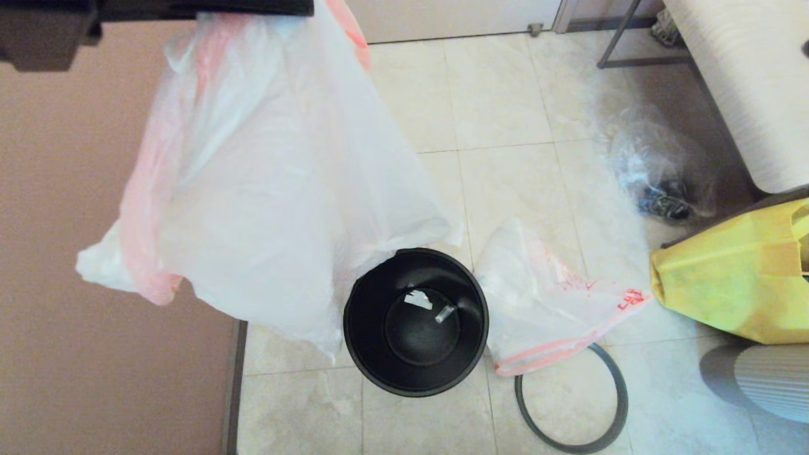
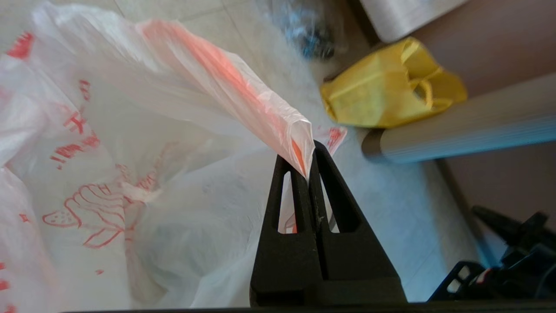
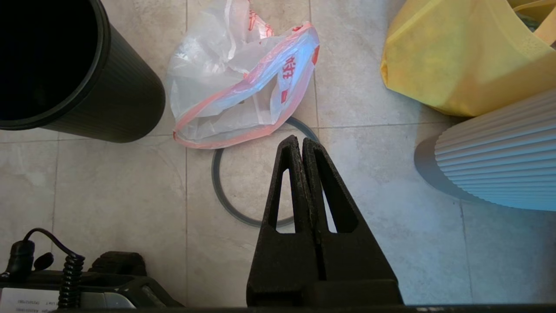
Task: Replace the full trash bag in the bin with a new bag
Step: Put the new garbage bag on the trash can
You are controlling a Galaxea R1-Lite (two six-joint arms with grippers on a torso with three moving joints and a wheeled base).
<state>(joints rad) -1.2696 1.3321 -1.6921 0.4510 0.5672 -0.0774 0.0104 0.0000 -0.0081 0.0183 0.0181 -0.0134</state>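
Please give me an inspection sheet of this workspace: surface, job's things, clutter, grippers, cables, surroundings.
Surface: beige tiled floor.
Job's things: black bin upright, unlined, scraps inside; grey hoop on floor beside it; lifted white bag; second white bag lying beside the bin, over the hoop.
Clutter: yellow bag; clear bag with dark contents.
Grippers: left gripper shut on the lifted bag's edge; right gripper shut, empty, above the hoop.
Cables: coiled black cable.
Surroundings: ribbed white object, wall.
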